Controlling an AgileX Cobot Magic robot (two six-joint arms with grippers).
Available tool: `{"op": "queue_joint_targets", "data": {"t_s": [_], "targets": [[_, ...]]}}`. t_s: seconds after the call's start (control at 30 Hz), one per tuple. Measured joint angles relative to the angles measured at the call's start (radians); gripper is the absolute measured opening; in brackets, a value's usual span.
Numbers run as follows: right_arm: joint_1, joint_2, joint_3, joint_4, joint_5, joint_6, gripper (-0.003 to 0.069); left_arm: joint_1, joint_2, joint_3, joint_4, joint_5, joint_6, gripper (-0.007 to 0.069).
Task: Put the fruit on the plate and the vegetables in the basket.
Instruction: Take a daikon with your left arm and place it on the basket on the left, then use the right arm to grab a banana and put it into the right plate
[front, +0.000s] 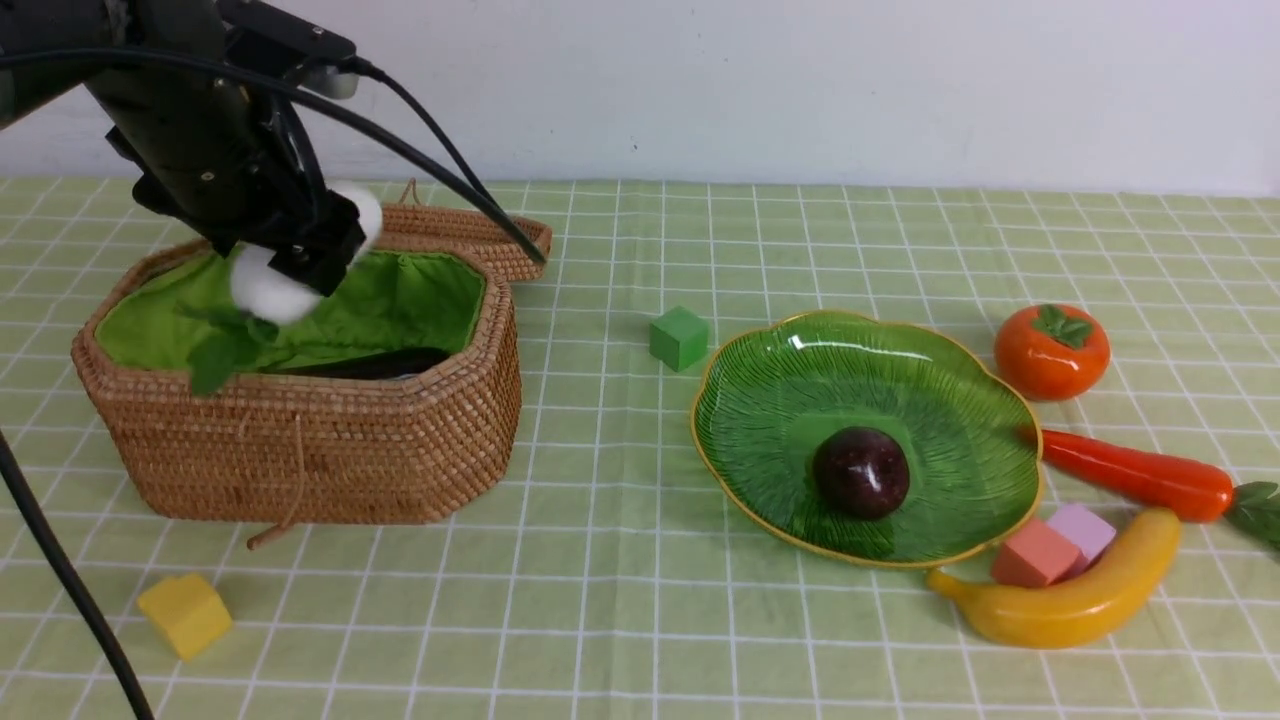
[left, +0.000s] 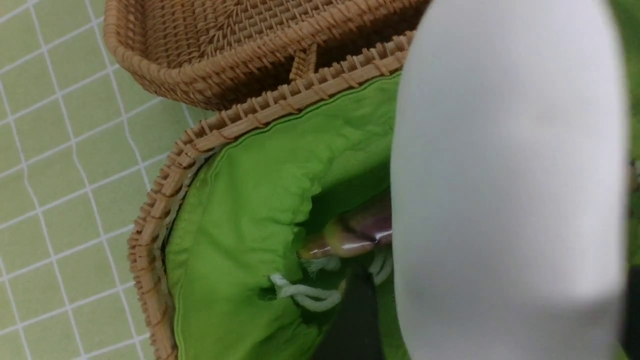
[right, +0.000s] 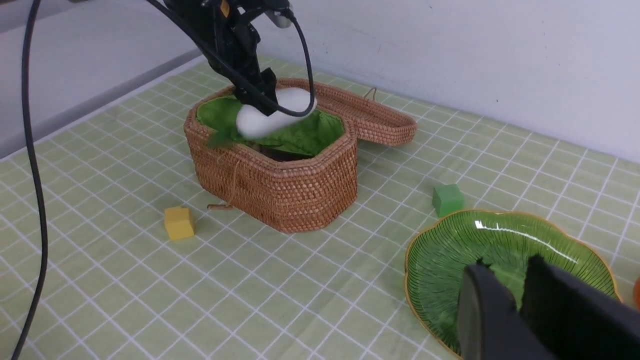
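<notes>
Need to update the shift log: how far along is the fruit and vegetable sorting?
Done: the mangosteen lies on the plate, and the dark eggplant is inside the basket. Under way: the radish is at the left pincer above the open basket; whether it is gripped is unclear. Left: the carrot for the basket, the banana and persimmon for the plate; all three lie beside the plate.

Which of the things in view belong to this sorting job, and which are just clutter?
Part of the job: basket, plate; vegetables: radish, eggplant, carrot; fruit: mangosteen, banana, persimmon.

Just lying about: green cube, yellow cube, pink cube, lilac cube.
</notes>
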Motion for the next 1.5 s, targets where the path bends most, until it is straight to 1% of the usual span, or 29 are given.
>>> {"op": "queue_joint_targets", "data": {"t_s": [0.13, 0.23, 0.27, 0.3, 0.33, 0.37, 0.4, 0.43, 0.47, 0.5, 0.53, 0.57, 0.63, 0.73, 0.9, 1.0, 1.07, 1.13, 1.17, 1.2, 1.23, 1.3, 1.33, 1.37, 1.4, 1.43, 1.47, 1.5], "targets": [[0.0, 0.0, 0.0, 0.0, 0.001, 0.0, 0.0129, 0.0, -0.03, 0.0, -0.02, 0.001, -0.035, 0.0657], [0.0, 0.0, 0.0, 0.0, 0.002, 0.0, 0.013, 0.0, -0.068, 0.0, -0.048, 0.002, -0.059, 0.0627], [0.0, 0.0, 0.0, 0.0, 0.002, 0.0, 0.0131, 0.0, -0.107, 0.0, -0.09, 0.008, -0.085, 0.0569], [0.0, 0.0, 0.0, 0.0, 0.002, 0.0, 0.0132, 0.0, -0.111, 0.0, -0.095, 0.009, -0.088, 0.0561], [0.0, 0.0, 0.0, 0.0, 0.002, 0.0, 0.0131, 0.0, -0.154, 0.0, -0.145, 0.023, -0.114, 0.047], [0.0, 0.0, 0.0, 0.0, 0.002, 0.0, 0.0131, 0.0, -0.179, 0.0, -0.167, 0.033, -0.124, 0.0405], [0.0, 0.001, 0.0, 0.0, 0.002, 0.0, 0.0133, 0.0, -0.196, 0.0, -0.187, 0.044, -0.132, 0.036], [0.0, 0.001, 0.0, 0.0, 0.002, 0.0, 0.0133, 0.0, -0.202, 0.0, -0.187, 0.044, -0.134, 0.0344], [0.0, 0.006, 0.0, 0.0, 0.003, 0.0, 0.0134, 0.0, -0.249, 0.0, -0.228, 0.079, -0.141, 0.0192], [0.0, 0.007, 0.0, 0.0, 0.004, 0.0, 0.0134, 0.0, -0.267, 0.0, -0.241, 0.093, -0.141, 0.0156], [0.0, 0.009, 0.0, 0.0, 0.004, 0.0, 0.0135, 0.0, -0.287, 0.0, -0.252, 0.108, -0.141, 0.0104], [0.0, 0.016, 0.0, 0.0, 0.016, 0.0, 0.0136, 0.0, -0.346, 0.0, -0.292, 0.16, -0.131, -0.0002], [0.0, 0.027, 0.0, 0.0, 0.035, 0.0, 0.0135, 0.0, -0.41, 0.008, -0.333, 0.2, -0.115, -0.0013], [0.0, 0.047, 0.0, -0.001, 0.061, 0.0, 0.0135, 0.0, -0.504, 0.059, -0.384, 0.209, -0.094, -0.0013], [0.0, 0.118, 0.0, -0.034, 0.086, 0.002, 0.0135, 0.0, -0.797, 0.316, -0.507, 0.12, -0.013, -0.0013], [0.0, 0.172, 0.0, -0.059, 0.09, 0.029, 0.0135, 0.0, -0.949, 0.512, -0.608, 0.066, 0.085, -0.0013], [0.0, 0.221, 0.0, -0.089, 0.099, 0.061, 0.0135, 0.0, -1.051, 0.642, -0.692, 0.029, 0.183, -0.0013], [0.0, 0.27, 0.0, -0.127, 0.115, 0.1, 0.0135, 0.0, -1.155, 0.76, -0.806, -0.005, 0.3, -0.0013], [0.0, 0.274, 0.0, -0.132, 0.116, 0.104, 0.0135, 0.0, -1.163, 0.771, -0.806, -0.005, 0.311, -0.0013], [0.0, 0.3, 0.0, -0.157, 0.123, 0.125, 0.0135, 0.0, -1.206, 0.823, -0.857, -0.014, 0.361, -0.0013], [0.0, 0.352, 0.001, -0.211, 0.136, 0.164, 0.0136, 0.0, -1.275, 0.902, -0.945, -0.021, 0.441, -0.0013], [0.0, 0.414, 0.001, -0.284, 0.144, 0.213, 0.0139, 0.0, -1.33, 0.969, -1.002, -0.028, 0.505, -0.0013], [0.0, 0.42, 0.001, -0.292, 0.146, 0.219, 0.0139, 0.0, -1.335, 0.969, -1.007, -0.028, 0.512, -0.0013], [0.0, 0.473, 0.002, -0.359, 0.153, 0.271, 0.014, 0.0, -1.372, 1.01, -1.04, -0.035, 0.564, -0.0013], [0.0, 0.492, 0.002, -0.384, 0.154, 0.299, 0.0141, 0.0, -1.382, 1.022, -1.05, -0.039, 0.587, -0.0013], [0.0, 0.54, 0.002, -0.442, 0.16, 0.34, 0.0142, 0.0, -1.399, 1.033, -1.058, -0.044, 0.614, -0.0013], [-0.001, 0.567, 0.002, -0.475, 0.164, 0.365, 0.0142, 0.0, -1.404, 1.036, -1.062, -0.047, 0.628, -0.0013], [-0.001, 0.573, 0.002, -0.483, 0.165, 0.371, 0.0143, 0.0, -1.404, 1.036, -1.063, -0.047, 0.629, -0.0013]]}}
